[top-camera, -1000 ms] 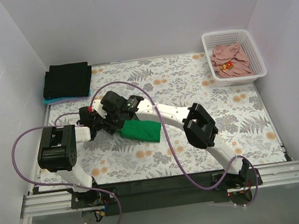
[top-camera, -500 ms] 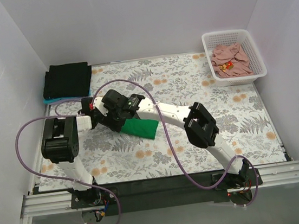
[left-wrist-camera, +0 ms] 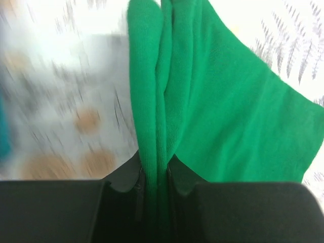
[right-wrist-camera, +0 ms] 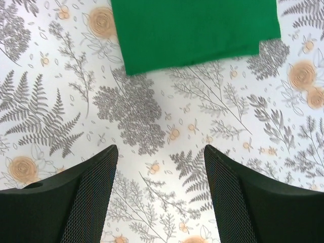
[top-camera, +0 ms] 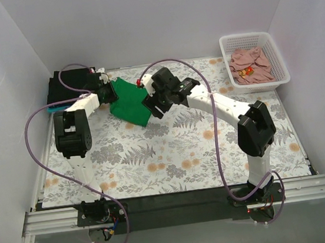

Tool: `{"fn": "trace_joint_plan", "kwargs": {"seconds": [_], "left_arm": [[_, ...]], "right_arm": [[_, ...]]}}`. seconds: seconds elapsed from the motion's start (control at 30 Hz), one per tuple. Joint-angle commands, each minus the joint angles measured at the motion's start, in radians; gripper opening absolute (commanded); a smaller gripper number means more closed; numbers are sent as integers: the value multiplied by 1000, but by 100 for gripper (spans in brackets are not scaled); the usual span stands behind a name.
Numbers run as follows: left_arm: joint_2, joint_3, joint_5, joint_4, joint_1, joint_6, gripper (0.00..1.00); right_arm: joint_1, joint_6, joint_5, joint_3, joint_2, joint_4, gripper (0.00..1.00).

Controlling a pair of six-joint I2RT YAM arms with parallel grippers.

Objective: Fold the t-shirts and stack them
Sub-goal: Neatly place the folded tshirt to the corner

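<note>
End effectors [top-camera: 110,93] [top-camera: 150,106]; pink t-shirt [top-camera: 250,63] in basket [top-camera: 244,35]

the overhead view is bright and evenly lit from above, sharp throughout, with pale walls [top-camera: 138,18] and only soft, faint shadows on the tablecloth [top-camera: 172,150] beside the green t-shirt [top-camera: 128,104]. in the left wrist view the cloth left of the shirt is smeared with blur and above it washes out to white, while the shirt's knit is fairly crisp. below it the left gripper [left-wrist-camera: 154,174] is nearly black. the right wrist view is crisp, with a thin shadow under the shirt's edge.
</note>
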Motion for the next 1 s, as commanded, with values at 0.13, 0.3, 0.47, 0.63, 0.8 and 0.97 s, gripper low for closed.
{"fn": "trace_joint_plan", "kwargs": {"seconds": [0.13, 0.3, 0.47, 0.63, 0.8, 0.97], "left_arm": [[49, 314, -42, -116, 22, 260, 0], [105, 515, -90, -182, 41, 328, 0], [132, 626, -79, -233, 65, 355, 0], [112, 666, -67, -251, 105, 361, 0], [109, 721, -62, -285, 114, 389, 0], [93, 746, -51, -299, 116, 411, 0]], "right_arm": [[-22, -26, 1, -82, -78, 14, 76], [-25, -26, -15, -87, -73, 14, 75], [-25, -25, -23, -93, -72, 14, 74], [-25, -23, -26, -92, -64, 13, 74], [-25, -23, -35, -92, -59, 11, 73], [-26, -22, -40, -88, -52, 13, 73]]}}
